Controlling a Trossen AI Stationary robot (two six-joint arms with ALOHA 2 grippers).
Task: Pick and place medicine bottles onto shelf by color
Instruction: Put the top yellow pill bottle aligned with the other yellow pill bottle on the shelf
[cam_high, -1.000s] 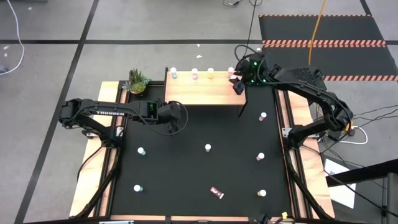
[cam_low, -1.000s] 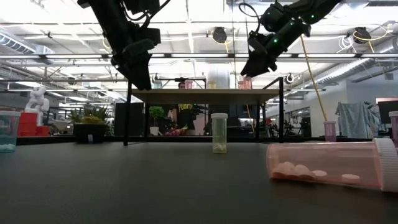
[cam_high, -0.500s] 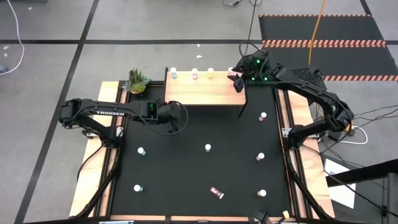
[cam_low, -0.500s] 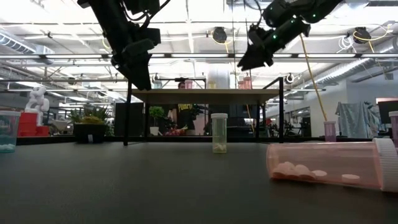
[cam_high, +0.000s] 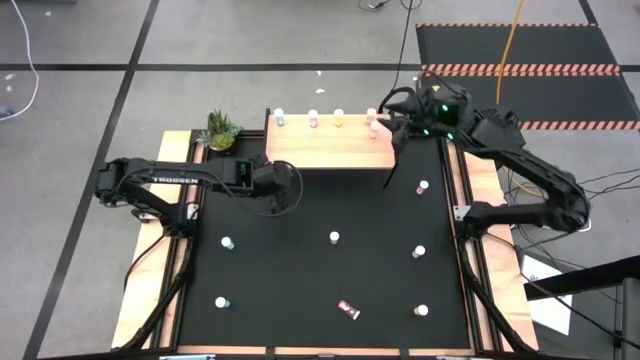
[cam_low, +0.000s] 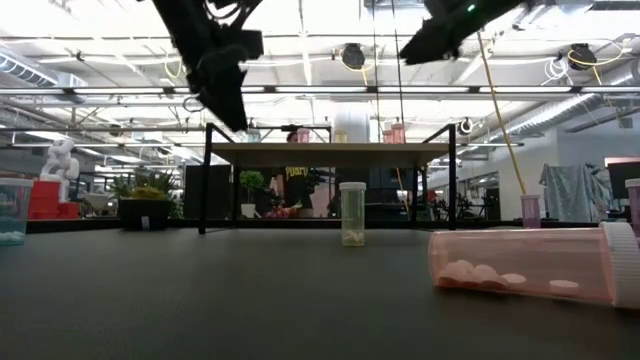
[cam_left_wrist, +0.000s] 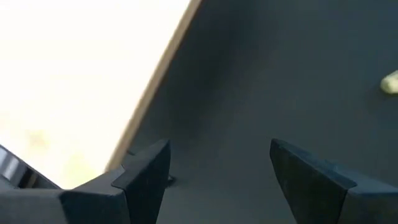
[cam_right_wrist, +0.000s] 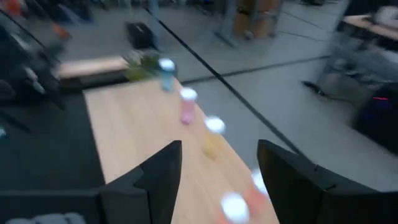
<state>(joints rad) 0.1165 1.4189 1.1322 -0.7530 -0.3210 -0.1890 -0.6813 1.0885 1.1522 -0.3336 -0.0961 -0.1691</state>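
Right tool (cam_high: 398, 113) (fingers apart, empty) above shelf (cam_high: 330, 147) corner

Shelf (cam_high: 328, 147) at table (cam_high: 300, 270) rear — four bottles (cam_high: 313, 120) along its back edge; plant (cam_high: 221, 130) left of shelf.

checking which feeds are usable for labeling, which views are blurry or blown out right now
High view: sharp and evenly lit, each bottle on the shelf distinct. Low view: the fallen pink bottle up close is soft, ceiling lights glare. Left wrist view: blurred, the shelf top washed out to white. Right wrist view: motion-smeared, bottles on the shelf are streaks.
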